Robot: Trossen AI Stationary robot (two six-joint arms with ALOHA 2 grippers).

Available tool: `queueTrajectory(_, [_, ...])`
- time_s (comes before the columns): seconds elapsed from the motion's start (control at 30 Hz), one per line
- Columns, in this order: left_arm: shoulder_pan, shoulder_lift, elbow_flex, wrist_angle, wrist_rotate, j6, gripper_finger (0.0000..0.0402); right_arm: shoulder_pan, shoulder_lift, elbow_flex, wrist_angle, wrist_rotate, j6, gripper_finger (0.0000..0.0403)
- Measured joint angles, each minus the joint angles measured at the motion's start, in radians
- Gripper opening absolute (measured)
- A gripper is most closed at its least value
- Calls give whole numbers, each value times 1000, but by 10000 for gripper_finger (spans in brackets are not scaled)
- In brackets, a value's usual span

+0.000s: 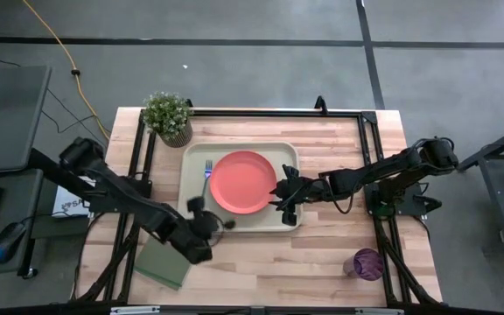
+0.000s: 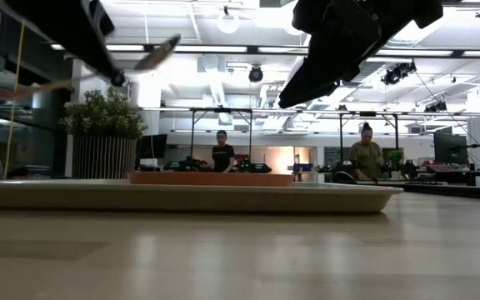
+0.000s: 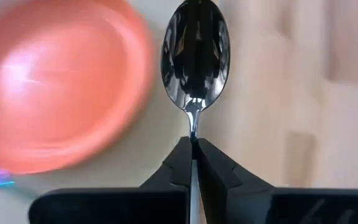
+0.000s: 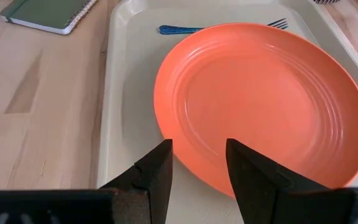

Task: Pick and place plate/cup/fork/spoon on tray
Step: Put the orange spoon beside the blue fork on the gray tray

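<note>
Left gripper (image 3: pixel 193 163) is clamping the spoon (image 3: pixel 194 59) beside the plate (image 1: pixel 243 182) over the tray (image 1: pixel 195 156); right gripper (image 4: pixel 197 163) is hovering, fingers parted, holding nothing

No readable text, label, brand, number or sign anywhere. Paper sheet (image 1: pixel 70 203) off table's 9 o'clock edge carries print, too small to read.

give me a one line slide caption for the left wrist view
Left gripper shut on the spoon, held beside the plate.
</note>
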Motion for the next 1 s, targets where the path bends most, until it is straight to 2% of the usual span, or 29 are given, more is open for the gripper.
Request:
queueTrajectory(0.17, [0, -120, -56, -145, -251, -170, 0, 1, 0, 0, -3, -2, 6, 142])
queueTrajectory(0.27, [55, -191, -151, -188, -276, -286, 0, 4, 0, 0, -5, -2, 9, 142])
queueTrajectory(0.4, [175, -286, -328, -160, -238, -425, 0, 11, 0, 0, -1, -1, 11, 142])
queueTrajectory(0.6, [358, -364, -529, -2, -84, -519, 0, 13, 0, 0, 15, -1, 29, 142])
queueTrajectory(0.7, [410, -375, -571, 79, -72, -535, 0, 13, 0, 0, 23, -1, 26, 142])
queueTrajectory(1.0, [524, -368, -573, 182, -32, -498, 0, 13, 0, 0, 17, -1, 29, 142])
